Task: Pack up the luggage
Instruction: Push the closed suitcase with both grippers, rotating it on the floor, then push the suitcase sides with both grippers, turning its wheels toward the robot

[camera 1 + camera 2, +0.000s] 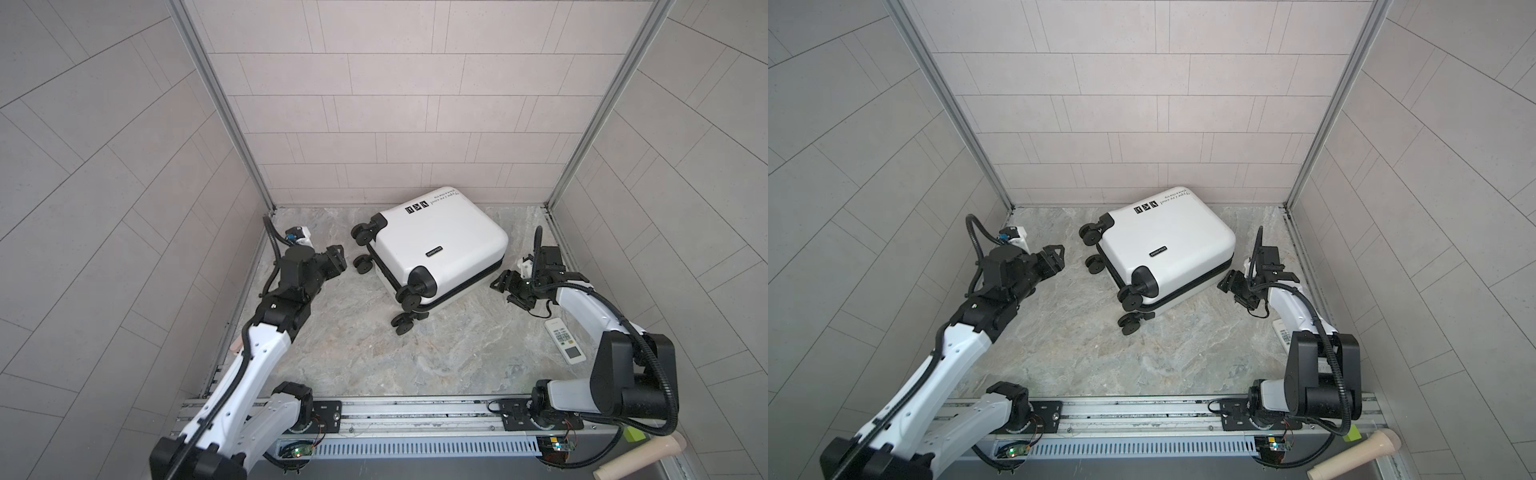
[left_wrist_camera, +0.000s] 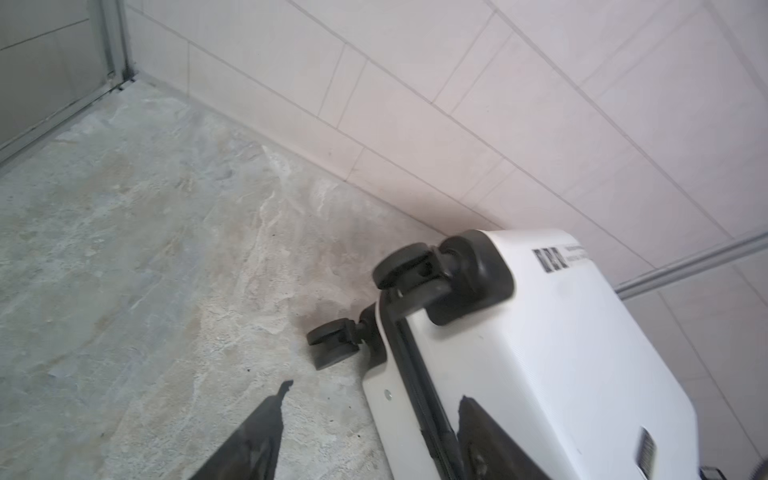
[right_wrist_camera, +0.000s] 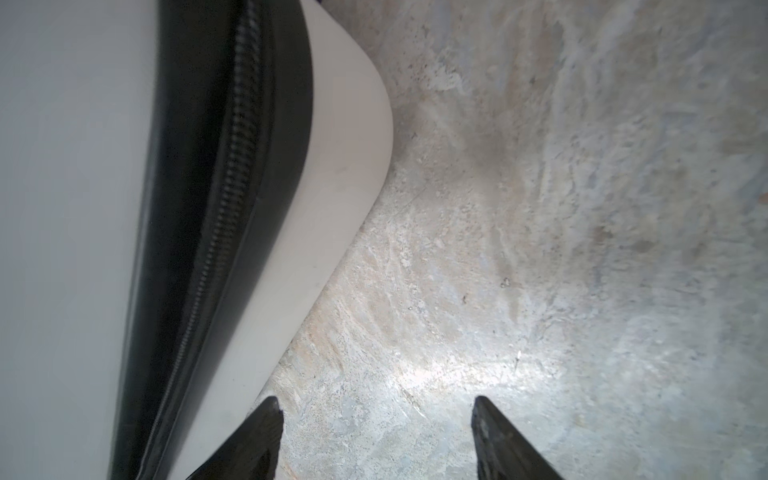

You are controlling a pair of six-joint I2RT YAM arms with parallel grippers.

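Note:
The luggage is a white hard-shell suitcase with black wheels. It lies closed and flat on the marble floor near the back wall. My left gripper is open and empty, a short way left of its wheeled end. In the left wrist view the left gripper has its fingers spread before the luggage and its zipper band. My right gripper stands open beside the right near corner. In the right wrist view the right gripper is over bare floor next to the shell.
A white remote control lies on the floor by the right arm. A wooden roller sits outside the front rail at the right. Tiled walls close in the back and both sides.

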